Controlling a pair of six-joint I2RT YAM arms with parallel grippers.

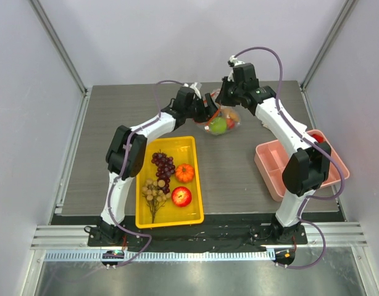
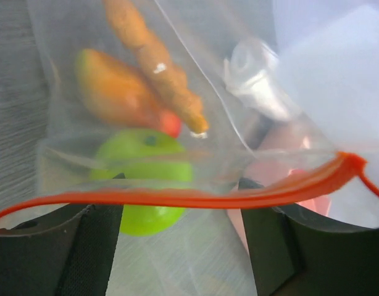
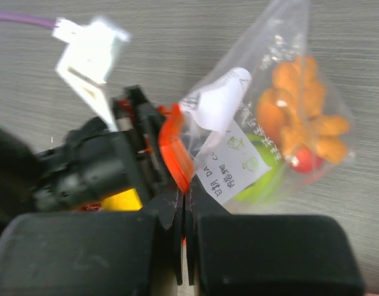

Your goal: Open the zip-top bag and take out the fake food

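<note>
**Top view.** Nearest: left arm base [image 1: 109, 229] and right arm base [image 1: 288, 228], bolted at the near edge of the table [image 1: 239, 179].
- Yellow tray [image 1: 182, 148] in front of the left arm, long axis near-to-far. Contents: purple grape bunch [image 1: 163, 165], orange pumpkin [image 1: 184, 173], red apple [image 1: 181, 196], tan cluster [image 1: 154, 192].
- Pink tray [image 1: 273, 169] at the right side of the table, partly hidden by the right arm.
- Zip-top bag [image 1: 233, 120] at the far middle of the table, between the two arms' jaws. Its mouth points toward the left arm and its closed end sags down below the mouth. Green apple [image 1: 218, 126] inside. Whether the bag rests on the table or hangs clear of it cannot be told.

**Left wrist view.** Left jaws stand wide apart and grip nothing. The orange-red zip strip [image 2: 195, 198] runs crosswise just in front of them, side to side. Through the clear plastic beyond it: the green apple, orange pieces [image 2: 158, 68] and a red piece [image 2: 171, 123].

**Right wrist view.** Right jaws are closed tight, pinching the bag's edge just beside the zip strip. The bag extends away from them, up and to the right. It has a white printed label [image 3: 229, 163] on its side. The orange pieces lie at the far end and the green apple nearer the mouth. The left jaws face the mouth from the left of this view.
</note>
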